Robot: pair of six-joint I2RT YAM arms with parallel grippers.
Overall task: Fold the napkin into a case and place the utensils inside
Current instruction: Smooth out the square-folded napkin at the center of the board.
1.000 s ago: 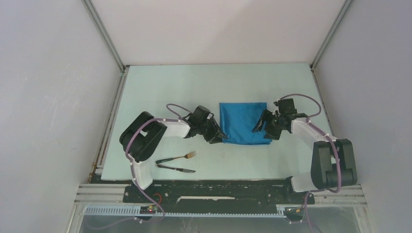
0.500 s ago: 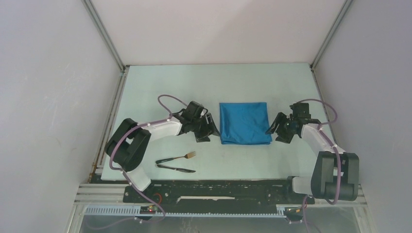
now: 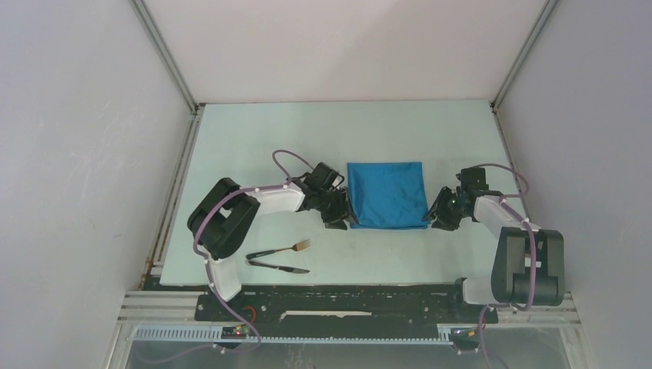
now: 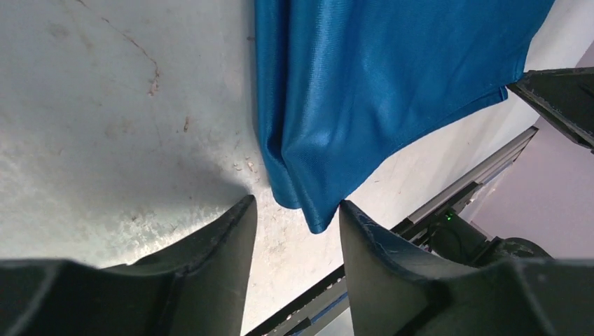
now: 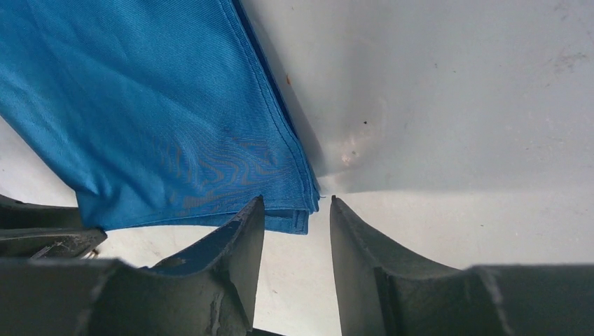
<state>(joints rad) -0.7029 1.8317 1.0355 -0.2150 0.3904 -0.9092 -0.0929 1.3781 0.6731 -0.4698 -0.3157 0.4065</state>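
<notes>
The blue napkin (image 3: 387,194) lies folded into a rough square on the table. My left gripper (image 3: 344,218) is open at its near left corner; in the left wrist view (image 4: 298,206) that corner (image 4: 315,217) sits between the fingertips with a gap on either side. My right gripper (image 3: 433,219) is open at the near right corner; in the right wrist view (image 5: 296,201) the layered corner (image 5: 298,213) lies between the tips. The fork (image 3: 288,248) and the dark knife (image 3: 278,267) lie side by side near the front left, apart from both grippers.
The table's front edge and a black rail (image 3: 346,296) run below the utensils. Grey walls (image 3: 84,154) close in left, right and back. The left arm's elbow (image 3: 227,219) rests just above the fork's handle.
Half a second ago both grippers stood drawn apart from the napkin's sides. They have moved back inward to its near corners. The napkin and utensils have not moved.
</notes>
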